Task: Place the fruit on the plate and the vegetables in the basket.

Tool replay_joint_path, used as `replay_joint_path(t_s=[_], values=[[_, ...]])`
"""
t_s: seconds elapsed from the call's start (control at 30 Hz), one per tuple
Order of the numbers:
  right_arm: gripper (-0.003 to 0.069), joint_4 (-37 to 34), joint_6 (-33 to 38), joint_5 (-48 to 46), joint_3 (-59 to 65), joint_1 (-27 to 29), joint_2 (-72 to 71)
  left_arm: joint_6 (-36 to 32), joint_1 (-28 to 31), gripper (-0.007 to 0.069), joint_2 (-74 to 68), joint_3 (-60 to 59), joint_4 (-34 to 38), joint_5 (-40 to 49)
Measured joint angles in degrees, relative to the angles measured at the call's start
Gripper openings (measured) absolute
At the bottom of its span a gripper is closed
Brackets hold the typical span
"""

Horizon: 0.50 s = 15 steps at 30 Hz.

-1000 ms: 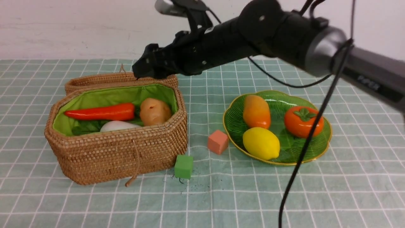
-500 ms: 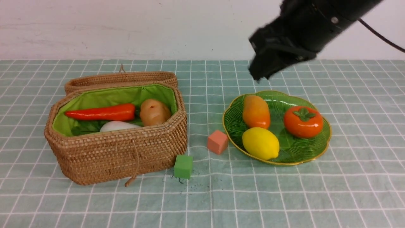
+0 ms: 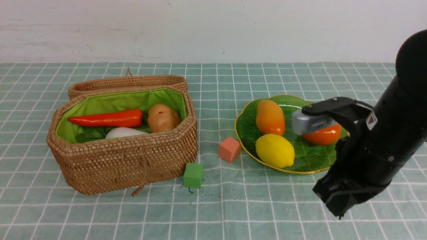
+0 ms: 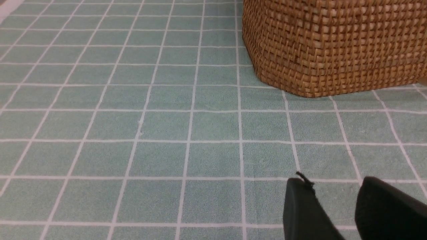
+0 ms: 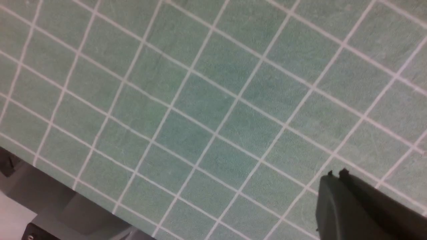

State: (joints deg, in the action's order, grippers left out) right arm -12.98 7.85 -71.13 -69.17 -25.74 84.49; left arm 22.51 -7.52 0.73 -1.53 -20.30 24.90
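Observation:
The wicker basket point(image 3: 126, 163) stands open at the left, its lid point(image 3: 126, 82) folded back. In it lie the red pepper point(image 3: 106, 119), the potato point(image 3: 162, 117) and the white radish point(image 3: 123, 132); the eggplant is hidden. The green plate point(image 3: 247, 133) holds the mango point(image 3: 270, 117), the lemon point(image 3: 275, 150) and the persimmon point(image 3: 322, 136), which my right arm partly covers. My right gripper point(image 3: 337, 210) points down at the cloth in front of the plate, shut and empty point(image 5: 335, 173). My left gripper point(image 4: 333, 181) is open and empty, low over the cloth near a corner of the basket point(image 4: 333, 43).
A salmon cube point(image 3: 229, 149) sits between the basket and the plate. A green cube point(image 3: 193, 175) lies at the basket's front right corner. The table's edge point(image 5: 66, 206) shows in the right wrist view. A white wall closes the back.
My right arm has swung from above the back of the basket to the right, past the plate, and down to the cloth in front of the plate. The fruit and vegetables have not moved.

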Motion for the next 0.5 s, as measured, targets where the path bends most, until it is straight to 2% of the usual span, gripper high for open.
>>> replay_joint_path(t_s=[0.17,0.3,0.5], values=[[-0.0017,0.59,-0.02,0.62,0.08,0.00,0.00,0.00,0.00,0.0239,0.00,0.00,0.00,0.00],[-0.0016,4.60,1.65,1.76,0.19,0.44,-0.29,0.00,0.00,0.0239,0.00,0.00,0.00,0.00],[-0.0013,5.92,1.24,18.05,6.94,5.40,-10.44,0.00,0.00,0.0239,0.00,0.00,-0.04,-0.04]])
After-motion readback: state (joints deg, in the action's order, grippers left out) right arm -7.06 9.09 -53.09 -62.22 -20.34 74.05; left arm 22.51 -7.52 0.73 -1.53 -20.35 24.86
